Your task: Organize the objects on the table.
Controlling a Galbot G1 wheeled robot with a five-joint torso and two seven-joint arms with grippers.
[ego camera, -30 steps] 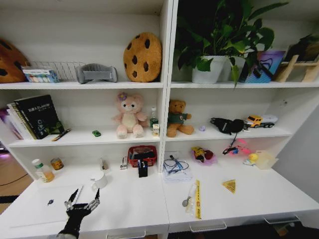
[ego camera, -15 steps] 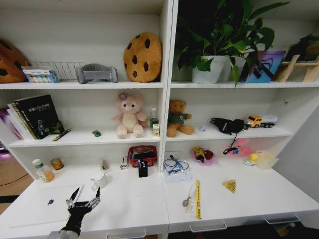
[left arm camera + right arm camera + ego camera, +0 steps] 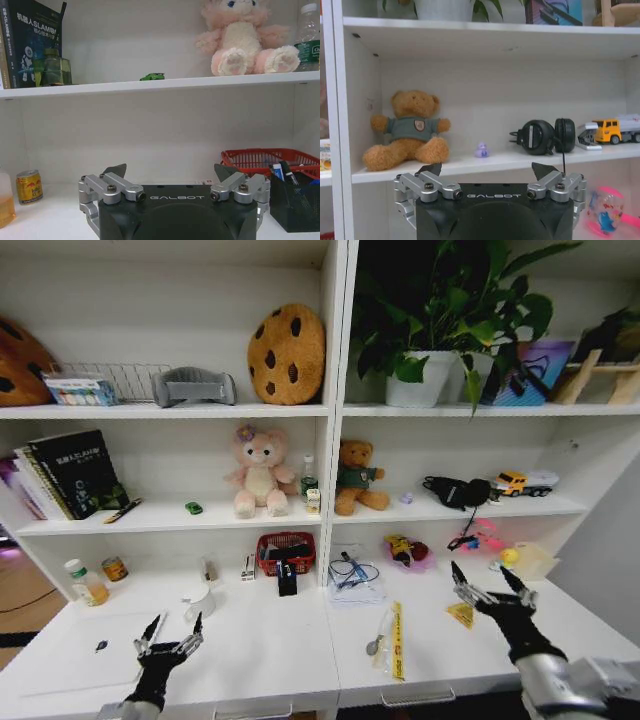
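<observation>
My left gripper (image 3: 176,623) hovers open and empty over the front left of the white table (image 3: 270,652), just right of the slim silver laptop (image 3: 70,660) lying flat there. Its wrist view shows the spread left gripper (image 3: 170,172) facing the shelf wall. On the shelf above sits the tiny green toy car (image 3: 193,508) (image 3: 152,76). A green-capped jar (image 3: 84,583) stands at the far left. Pens stick out of a black holder (image 3: 287,578) (image 3: 295,202). My right gripper (image 3: 482,578) (image 3: 487,170) is open and empty above the table's right side, near a yellow triangle (image 3: 461,614).
A white mug (image 3: 200,602), a can (image 3: 114,568) (image 3: 29,185) and a red basket (image 3: 285,550) (image 3: 270,156) stand near the back wall. A yellow strip (image 3: 396,640) and cables on a paper stack (image 3: 355,578) lie mid-table. Plush toys, books, headphones (image 3: 542,136) and a toy truck (image 3: 615,129) fill the shelves.
My right arm has risen into view at the lower right, its gripper open. The left gripper has stayed almost still.
</observation>
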